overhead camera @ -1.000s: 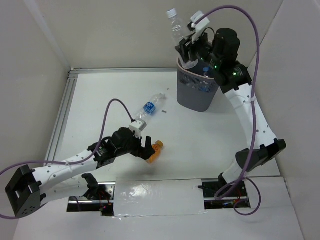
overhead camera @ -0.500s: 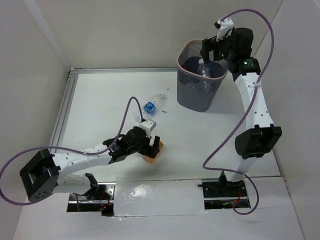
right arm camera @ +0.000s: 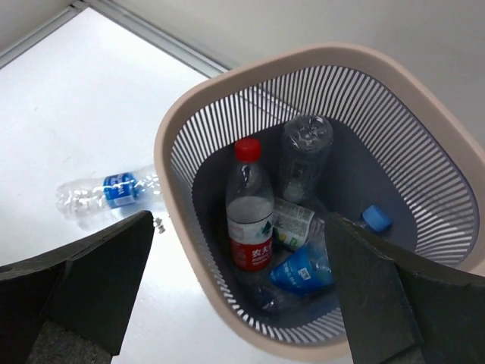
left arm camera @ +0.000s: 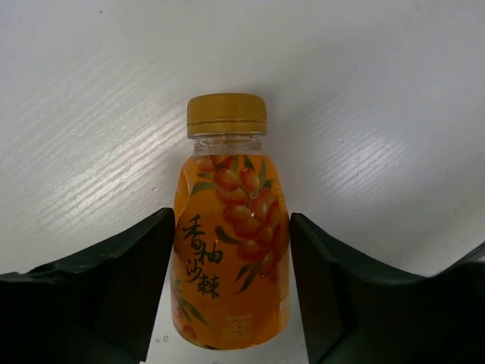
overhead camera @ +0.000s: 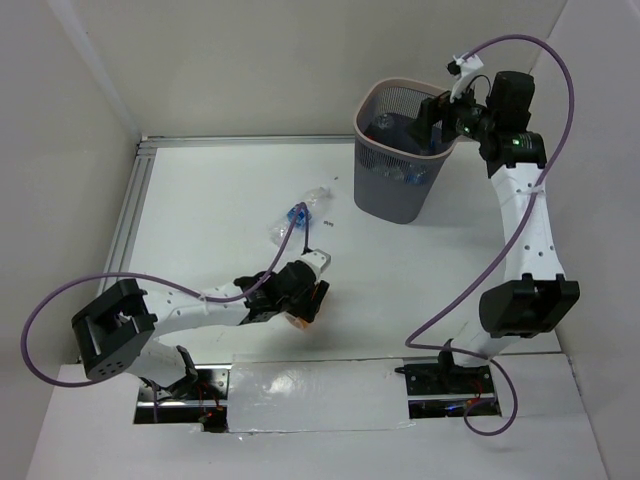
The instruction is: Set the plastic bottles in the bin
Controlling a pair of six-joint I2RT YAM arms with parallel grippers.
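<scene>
An orange bottle (left arm camera: 231,250) with a yellow cap lies on the white table, just showing under the fingers (overhead camera: 297,320). My left gripper (left arm camera: 231,218) (overhead camera: 306,297) is closing on its body, one finger at each side. A clear bottle with a blue label (overhead camera: 298,215) (right arm camera: 110,189) lies farther back on the table. The bin (overhead camera: 392,195) (right arm camera: 174,129) stands at the back right. In it are a red-label bottle (right arm camera: 250,220), a label-free one (right arm camera: 303,152), a green-label one (right arm camera: 292,224) and a blue-label one (right arm camera: 303,269). My right gripper (overhead camera: 437,112) (right arm camera: 236,221) hangs open above the bin's right rim, holding nothing.
A metal rail (overhead camera: 125,230) runs along the table's left edge, with white walls close on three sides. A shiny white strip (overhead camera: 310,395) lies between the arm bases. A tiny dark scrap (right arm camera: 161,222) sits by the blue-label bottle.
The right gripper let its clear bottle drop into the bin and drew back to the right, open. The left gripper came down over the orange bottle and began closing on it.
</scene>
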